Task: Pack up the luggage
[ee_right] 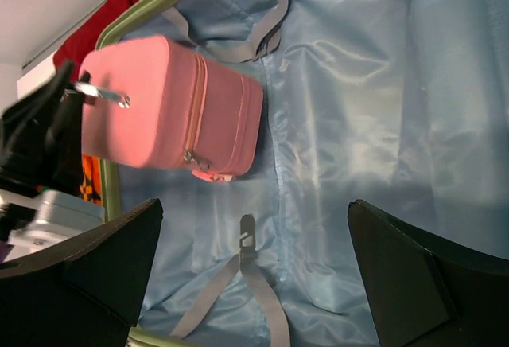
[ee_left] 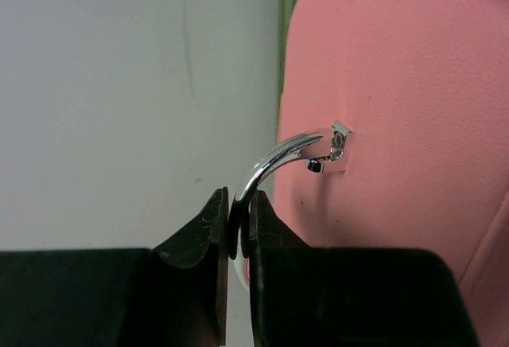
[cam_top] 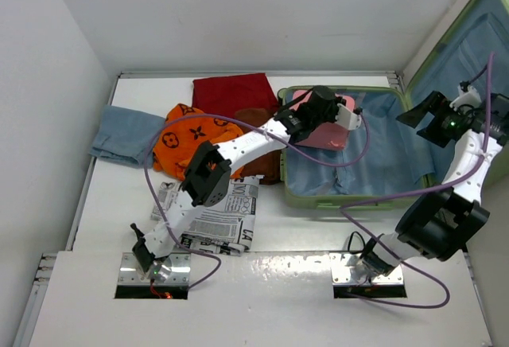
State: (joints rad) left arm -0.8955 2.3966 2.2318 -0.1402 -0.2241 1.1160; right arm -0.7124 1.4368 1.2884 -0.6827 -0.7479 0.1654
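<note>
Luggage (cam_top: 386, 158), top view: lies open at the right end of the table (cam_top: 306, 229), blue-grey lining up, lid raised at the far right.
Left gripper (cam_top: 337, 113), top view: reaches over the luggage's left rim to the pink case (cam_top: 328, 135).
Right gripper (cam_top: 421, 112), top view: hangs over the right part of the lining, spread wide, empty.
Table left of the luggage: red cloth (cam_top: 235, 92), orange patterned cloth (cam_top: 195, 136), blue garment (cam_top: 123, 132), newspaper (cam_top: 219, 218).
Left wrist view: fingers (ee_left: 203, 239) pinched narrow on the curved metal handle (ee_left: 278, 158) of the pink case.
Right wrist view: fingers (ee_right: 103, 255) far apart with nothing between them. Below them are the lining, the grey straps (ee_right: 248, 271) and the pink case near the green rim. Whether the case rests on the lining cannot be told.
</note>
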